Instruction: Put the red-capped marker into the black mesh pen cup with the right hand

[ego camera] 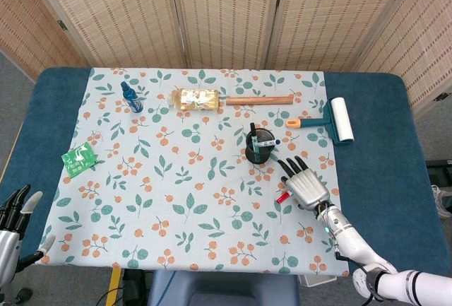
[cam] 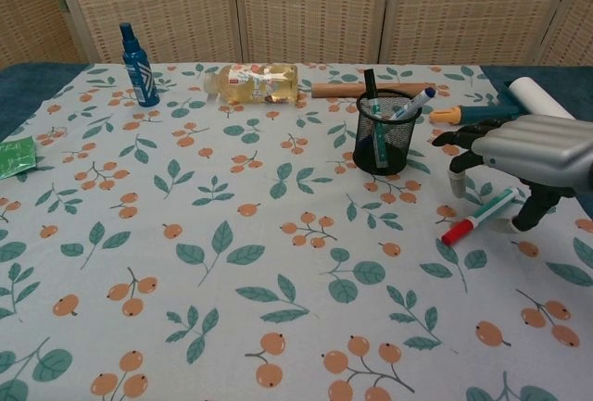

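Note:
The red-capped marker (cam: pixel 476 218) lies flat on the floral cloth, right of the black mesh pen cup (cam: pixel 382 133), its red cap (ego camera: pixel 282 197) pointing to the near left. The cup (ego camera: pixel 258 148) stands upright with several pens in it. My right hand (cam: pixel 523 154) hovers directly over the marker's far end with its fingers spread and holds nothing; in the head view this right hand (ego camera: pixel 305 185) covers most of the marker. Only the fingers and part of the palm of my left hand (ego camera: pixel 14 207) show at the bottom left corner, spread and empty.
A lint roller (ego camera: pixel 337 119) lies at the far right, a wooden rolling pin (ego camera: pixel 258 99) and a yellow bottle (ego camera: pixel 198 99) lie behind the cup. A blue spray bottle (ego camera: pixel 131 97) stands at the far left, and a green packet (ego camera: pixel 78 158) lies near the left edge.

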Controlling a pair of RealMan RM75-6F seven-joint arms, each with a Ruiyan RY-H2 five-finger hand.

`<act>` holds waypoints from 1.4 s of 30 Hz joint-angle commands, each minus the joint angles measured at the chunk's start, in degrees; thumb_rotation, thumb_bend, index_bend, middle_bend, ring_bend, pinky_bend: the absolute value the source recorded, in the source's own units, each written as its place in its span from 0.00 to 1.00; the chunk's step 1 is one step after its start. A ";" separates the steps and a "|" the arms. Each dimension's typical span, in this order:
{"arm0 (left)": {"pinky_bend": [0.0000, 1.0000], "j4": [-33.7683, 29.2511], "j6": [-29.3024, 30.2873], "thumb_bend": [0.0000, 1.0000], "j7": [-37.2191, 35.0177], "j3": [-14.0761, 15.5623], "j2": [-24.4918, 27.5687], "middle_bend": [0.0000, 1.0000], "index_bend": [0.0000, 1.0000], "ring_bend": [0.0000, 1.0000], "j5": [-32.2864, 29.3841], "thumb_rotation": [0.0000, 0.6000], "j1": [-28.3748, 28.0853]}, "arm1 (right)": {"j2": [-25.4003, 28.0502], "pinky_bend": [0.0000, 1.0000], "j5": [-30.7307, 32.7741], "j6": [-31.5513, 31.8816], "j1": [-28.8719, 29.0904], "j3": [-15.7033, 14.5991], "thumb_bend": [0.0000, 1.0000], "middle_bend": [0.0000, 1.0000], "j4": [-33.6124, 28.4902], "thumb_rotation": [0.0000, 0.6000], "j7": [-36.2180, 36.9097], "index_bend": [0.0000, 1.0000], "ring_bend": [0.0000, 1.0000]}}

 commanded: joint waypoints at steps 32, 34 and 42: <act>0.20 1.28 2.61 0.27 -2.23 -0.22 0.33 0.00 0.00 0.01 2.06 1.00 1.12 | -5.40 0.00 4.21 2.79 3.83 -1.75 0.28 0.09 5.75 1.00 -0.15 0.63 0.00; 0.20 1.27 2.53 0.27 -2.06 -0.19 0.23 0.00 0.00 0.02 2.13 1.00 1.13 | -3.70 0.00 3.28 4.40 3.39 -1.56 0.28 0.10 3.51 1.00 0.26 0.65 0.00; 0.20 1.12 1.44 0.27 -0.95 -0.35 -0.33 0.00 0.00 0.01 1.77 1.00 0.79 | 5.12 0.00 -0.84 10.82 0.60 1.48 0.28 0.11 -8.09 1.00 10.09 0.65 0.00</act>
